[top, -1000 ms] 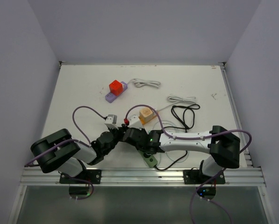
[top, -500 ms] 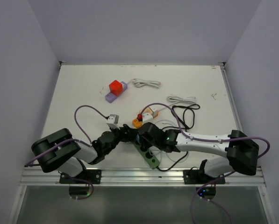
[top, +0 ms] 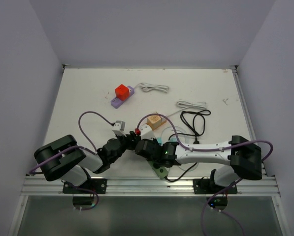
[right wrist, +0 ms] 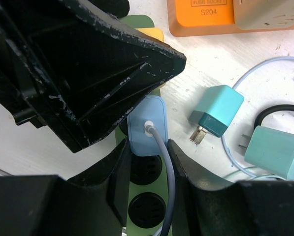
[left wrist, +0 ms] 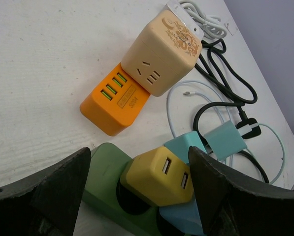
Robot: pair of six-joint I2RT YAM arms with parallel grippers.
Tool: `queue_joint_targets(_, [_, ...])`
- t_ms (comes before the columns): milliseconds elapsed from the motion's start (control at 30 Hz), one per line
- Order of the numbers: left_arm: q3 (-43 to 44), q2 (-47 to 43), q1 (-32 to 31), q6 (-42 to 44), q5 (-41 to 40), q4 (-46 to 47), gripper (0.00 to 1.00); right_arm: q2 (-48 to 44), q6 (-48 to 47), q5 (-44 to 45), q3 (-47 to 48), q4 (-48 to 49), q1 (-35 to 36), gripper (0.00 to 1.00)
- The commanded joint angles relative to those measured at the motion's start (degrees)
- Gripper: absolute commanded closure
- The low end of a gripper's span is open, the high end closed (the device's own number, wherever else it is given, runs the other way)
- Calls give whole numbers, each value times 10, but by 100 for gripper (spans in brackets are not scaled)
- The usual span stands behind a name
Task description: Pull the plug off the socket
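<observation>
A green socket strip lies near the table's front edge, with its end showing past the arms from above. A yellow USB plug and a light-blue plug with a grey cable sit side by side in it. My right gripper is shut on the light-blue plug, one finger pressed on each side. My left gripper is open, and its fingers straddle the yellow plug and the strip's end. From above, both grippers meet over the strip.
An orange and cream socket cube lies just beyond the strip. Two loose teal chargers and a black cable lie to the right. A red and purple socket block and white cables lie farther back.
The right arm swung out to the right and has come partly back. Both grippers remain at the green strip with their jaws unchanged.
</observation>
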Motion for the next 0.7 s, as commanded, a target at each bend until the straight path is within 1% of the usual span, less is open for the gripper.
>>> queue_joint_targets(0, [-32, 41, 3, 42, -20, -196, 18, -75, 26, -1, 3, 64, -12, 100])
queue_joint_targets(33, [-32, 41, 3, 42, -20, -196, 18, -83, 33, -43, -15, 76, -23, 100])
queue_joint_targets(167, [-33, 41, 3, 42, -19, -195, 18, -118, 75, -146, -70, 139, -85, 100])
queue_joint_targets(200, [-33, 41, 3, 42, -19, -195, 18, -127, 86, -156, -78, 155, -101, 100])
queue_joint_targets(300, [-34, 41, 3, 42, -18, -194, 18, -131, 89, -177, -90, 163, -113, 100])
queue_joint_targets(367, [-34, 41, 3, 43, -18, -194, 18, -123, 75, -168, -75, 148, -111, 100])
queue_joint_targets(433, [-33, 42, 3, 42, -17, -193, 18, -105, 58, -139, -52, 119, -99, 100])
queue_joint_targets(500, [-32, 43, 2, 43, -16, -192, 18, -90, 41, -78, -32, 84, -68, 100])
queue_joint_targets(600, [-29, 50, 3, 44, -14, -193, 18, -56, 25, -15, 22, 41, -23, 100])
queue_joint_targets(633, [-29, 51, 3, 44, -14, -193, 18, -47, 24, 20, 33, 32, -14, 100])
queue_joint_targets(667, [-29, 54, 3, 44, -14, -192, 18, -33, 23, 32, 42, 22, -8, 100])
